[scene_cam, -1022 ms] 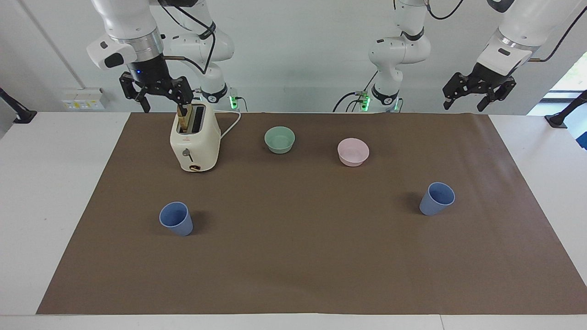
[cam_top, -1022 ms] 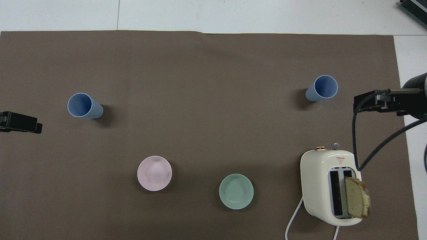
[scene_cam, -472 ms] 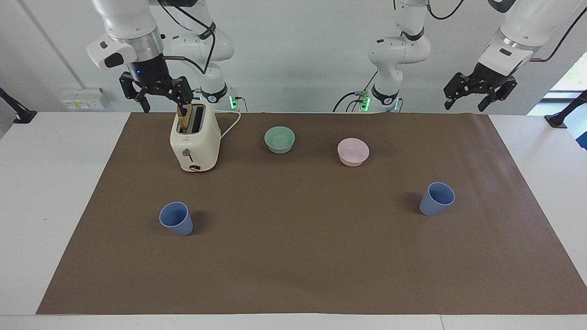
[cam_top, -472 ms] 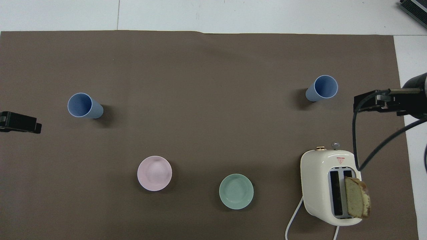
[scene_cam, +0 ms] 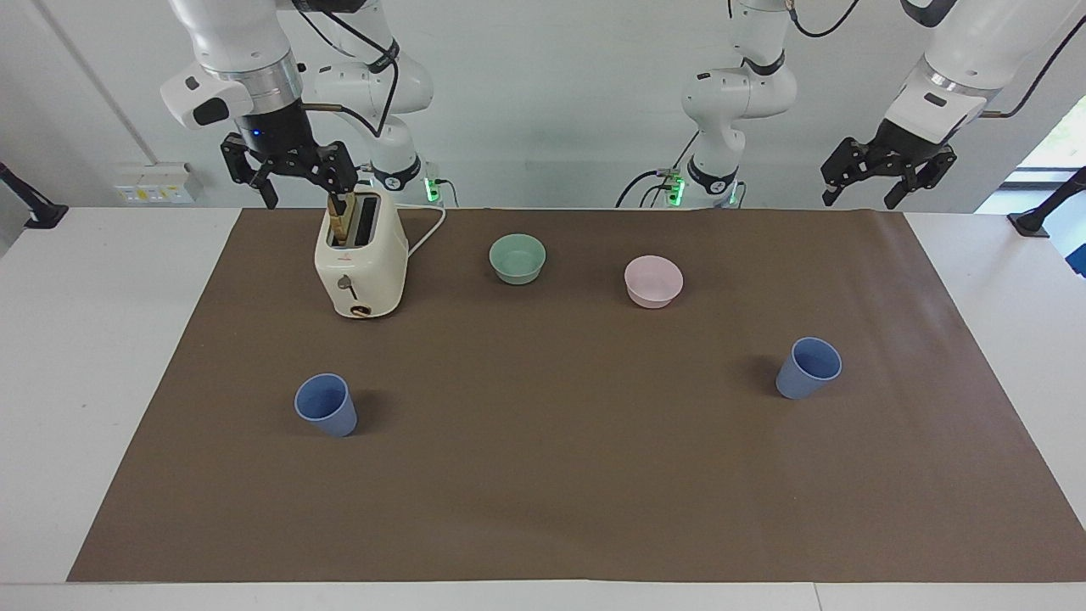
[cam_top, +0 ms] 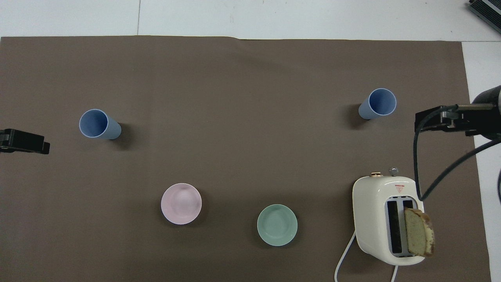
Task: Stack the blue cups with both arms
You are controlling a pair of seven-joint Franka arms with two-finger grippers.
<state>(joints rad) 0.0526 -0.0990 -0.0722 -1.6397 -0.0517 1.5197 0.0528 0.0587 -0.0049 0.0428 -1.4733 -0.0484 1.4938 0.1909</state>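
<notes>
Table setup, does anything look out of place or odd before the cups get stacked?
One thing: a slice of bread stands tall out of the toaster, in the slot toward the right arm's end. Both blue cups stand upright and far apart; the bowls look undisturbed.

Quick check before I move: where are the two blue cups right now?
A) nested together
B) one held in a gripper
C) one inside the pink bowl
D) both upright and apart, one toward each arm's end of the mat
D: one blue cup stands toward the right arm's end, the other blue cup toward the left arm's end, both on the mat.
</notes>
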